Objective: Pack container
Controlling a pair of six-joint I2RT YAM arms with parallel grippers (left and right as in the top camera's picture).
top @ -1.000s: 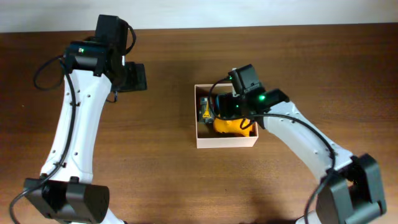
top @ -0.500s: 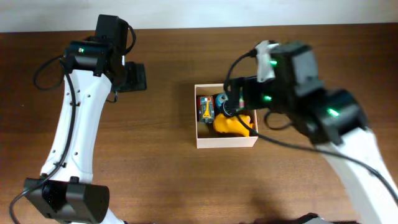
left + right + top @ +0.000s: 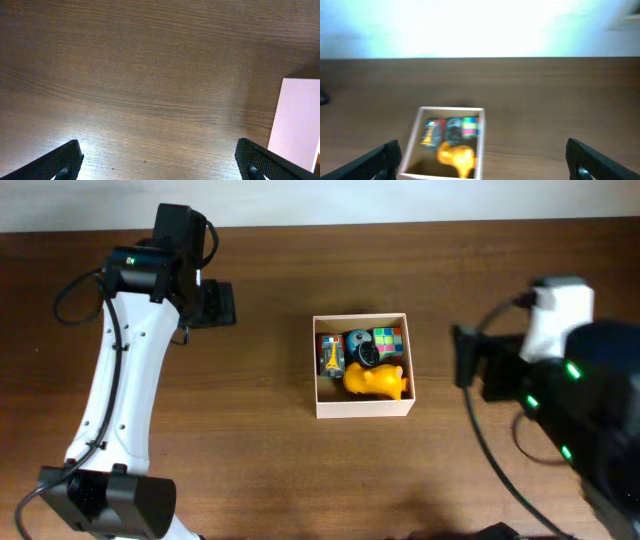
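Note:
The container (image 3: 362, 409) is a square white-walled cardboard box at the table's middle. It holds a yellow toy (image 3: 377, 381), a colour cube (image 3: 388, 340), a round dark blue toy (image 3: 361, 346) and a red and yellow toy (image 3: 329, 355). The box shows blurred in the right wrist view (image 3: 414, 140) and its white wall shows in the left wrist view (image 3: 298, 122). My left gripper (image 3: 160, 167) is open and empty over bare wood, left of the box. My right gripper (image 3: 485, 160) is open and empty, raised high and right of the box.
The brown wooden table (image 3: 270, 450) carries only the box. A pale wall runs along the table's far edge (image 3: 400, 200). My right arm (image 3: 560, 390) fills the right side of the overhead view, close to the camera.
My right gripper has lifted out of the box and pulled away to the right and upward. The toys stay in the box. The left arm has not moved.

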